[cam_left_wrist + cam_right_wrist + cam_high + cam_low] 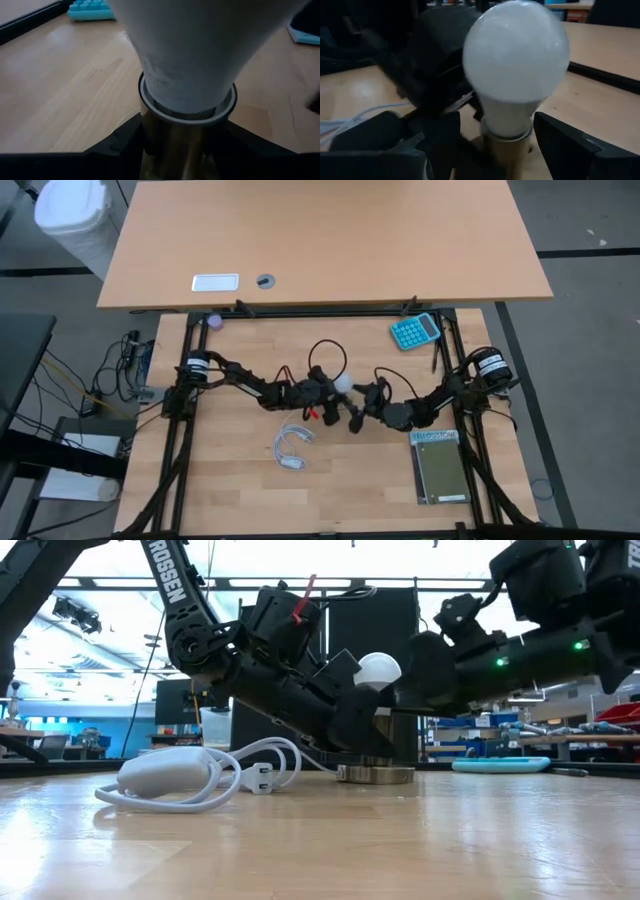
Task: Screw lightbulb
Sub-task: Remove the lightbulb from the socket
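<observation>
The white lightbulb (515, 65) stands upright with its base in a brass socket (175, 145) on the table's middle. The socket's round foot (375, 774) rests on the wood. My left gripper (325, 395) reaches in from the left, shut on the socket just below the bulb (190, 50). My right gripper (362, 402) comes in nearly level from the right, with its fingers on either side of the bulb's neck (507, 122). In the low view both grippers crowd around the bulb (378, 670) and hide its lower half. My left gripper pinches the socket's brass barrel (150, 150) between its two fingers, just under the white collar. It slants down from the table's left side. The socket stands upright on the table. My right gripper has the bulb's neck (527, 125) between its two fingers, just above the socket. The fingers lie about level, coming from the table's right. One finger (560, 145) lies against the neck; the other side is too dark to tell. The bulb stands upright in the socket.
A coiled white cable with its plug (292, 445) lies just near of the grippers. A teal calculator (414, 331) sits at the far right and a green booklet (440, 468) at the near right. A black lead (325, 355) loops behind the socket.
</observation>
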Available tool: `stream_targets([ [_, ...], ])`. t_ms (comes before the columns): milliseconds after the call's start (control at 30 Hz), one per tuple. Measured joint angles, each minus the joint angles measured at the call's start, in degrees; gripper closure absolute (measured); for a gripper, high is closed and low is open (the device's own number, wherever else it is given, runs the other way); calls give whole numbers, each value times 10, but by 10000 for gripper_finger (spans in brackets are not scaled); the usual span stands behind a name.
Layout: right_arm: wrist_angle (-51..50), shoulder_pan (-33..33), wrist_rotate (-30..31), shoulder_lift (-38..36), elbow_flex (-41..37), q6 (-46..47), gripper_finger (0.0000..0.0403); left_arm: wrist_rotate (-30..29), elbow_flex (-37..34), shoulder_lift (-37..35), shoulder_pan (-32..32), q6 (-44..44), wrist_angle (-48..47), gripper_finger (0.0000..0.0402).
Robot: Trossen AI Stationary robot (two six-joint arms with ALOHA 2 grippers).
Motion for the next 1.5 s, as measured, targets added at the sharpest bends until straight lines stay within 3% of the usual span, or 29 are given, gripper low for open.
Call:
stream_targets([
  [167, 1, 0, 43, 0, -2, -3, 149, 1, 0, 0, -5, 4, 0, 207],
  [433, 2, 5, 57, 0, -15, -14, 156, 7, 0, -1, -8, 18, -4, 207],
  [667, -1, 30, 215, -31, -64, 36, 173, 24, 0, -1, -9, 21, -7, 207],
  [700, 0, 30, 207, -36, -70, 42, 173, 26, 0, -1, -9, 21, -7, 207],
  [867, 13, 29, 29, -45, -72, 18, 173, 26, 0, -1, -9, 21, -5, 207],
  [933, 16, 29, -1, -45, -63, 12, 173, 26, 0, -1, -9, 22, -2, 207],
  [1267, -1, -5, -55, -45, -24, -29, 174, 38, 0, -1, -9, 34, 10, 207],
  [1500, -20, -12, -47, -45, -36, -24, 174, 42, 0, 0, -9, 34, 11, 207],
])
